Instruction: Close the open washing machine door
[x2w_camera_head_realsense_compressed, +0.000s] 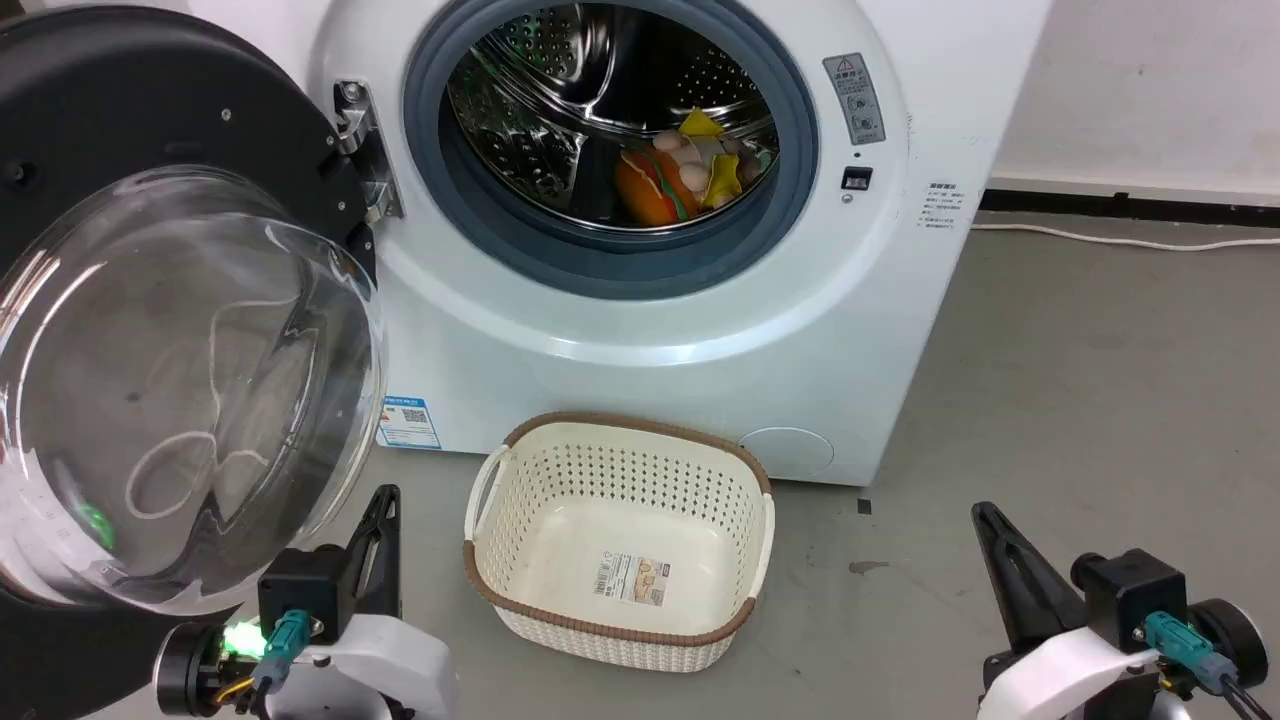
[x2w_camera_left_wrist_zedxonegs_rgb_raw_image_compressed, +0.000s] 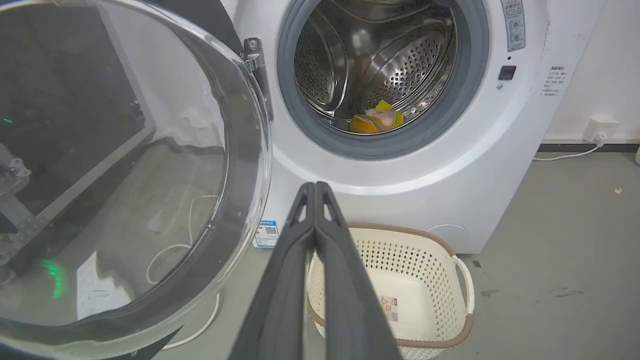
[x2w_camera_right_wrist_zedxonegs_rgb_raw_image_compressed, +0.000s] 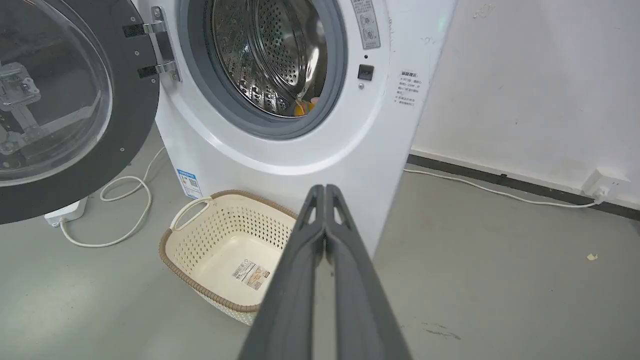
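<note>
The large round black-rimmed washing machine door with its bulging clear glass bowl (x2w_camera_head_realsense_compressed: 170, 380) stands wide open, hung from the steel hinge (x2w_camera_head_realsense_compressed: 355, 130) at the left edge of the white washing machine's front (x2w_camera_head_realsense_compressed: 620, 340) and swung out toward the robot's left, so its inner glass face looks back at the head camera. The left gripper (x2w_camera_head_realsense_compressed: 388, 497) sits just beside the door's lower rim, a little to the right of it and below the bowl, long dark fingers pressed together on nothing. The right gripper (x2w_camera_head_realsense_compressed: 985, 512), fingers likewise together and empty, is well apart from the door, with the cream perforated plastic basket (x2w_camera_head_realsense_compressed: 600, 470) on the floor between the two. The left arm is plainly the nearer. The door turns about an upright axis at the hinge, so closing it means sweeping its free edge rightward toward the grey rubber-ringed drum opening (x2w_camera_head_realsense_compressed: 610, 255) — and that edge lies up and to the left of the left gripper, which probably has to get round to the outer face to push.
</note>
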